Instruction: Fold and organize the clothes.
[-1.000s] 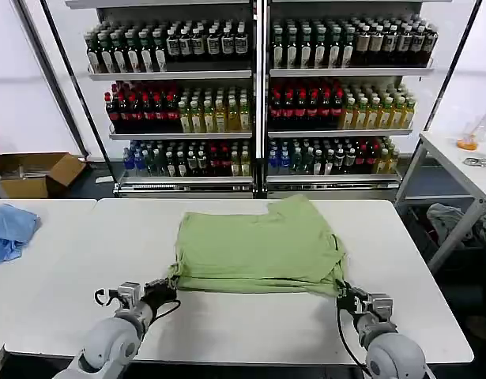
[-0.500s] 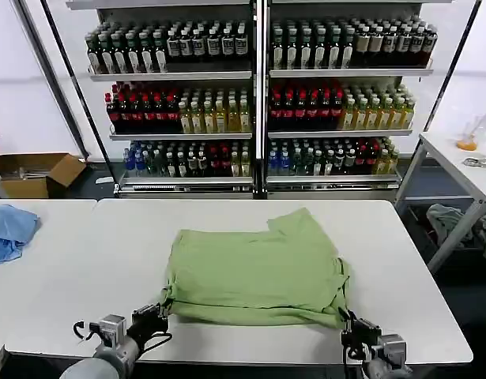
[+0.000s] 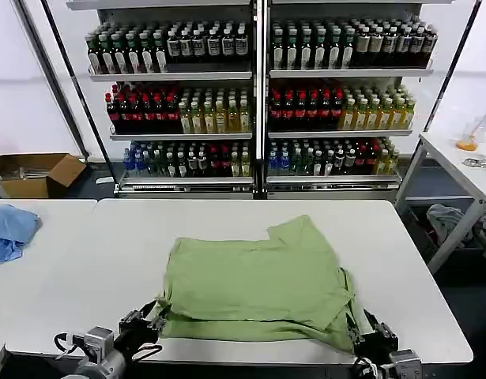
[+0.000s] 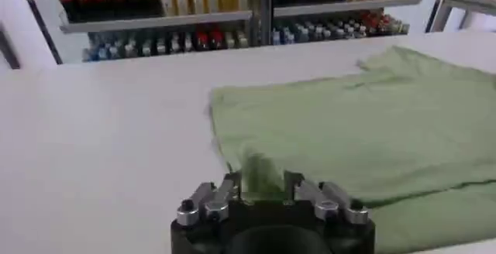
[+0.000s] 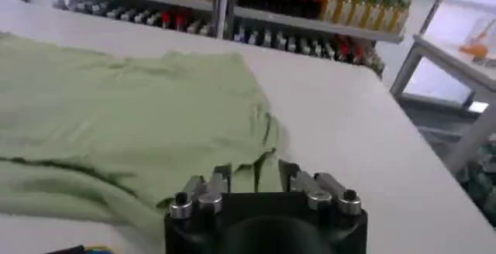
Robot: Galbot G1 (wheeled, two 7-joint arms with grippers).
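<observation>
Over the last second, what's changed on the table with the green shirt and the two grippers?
Both grippers, left and right, have drawn back toward the robot, each clamped on a near corner of the light green cotton shirt. The shirt slid with them toward the near edge of the white table. The crumpled light blue cloth on the side table and the bottle shelves stayed as they were.

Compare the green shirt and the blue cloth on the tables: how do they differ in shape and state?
The green shirt lies flat in folded layers on the middle table; the blue cloth sits crumpled in a heap on the table at the robot's left. The left gripper and right gripper each pinch a near corner of the shirt; nothing touches the cloth. Both are soft fabric.
</observation>
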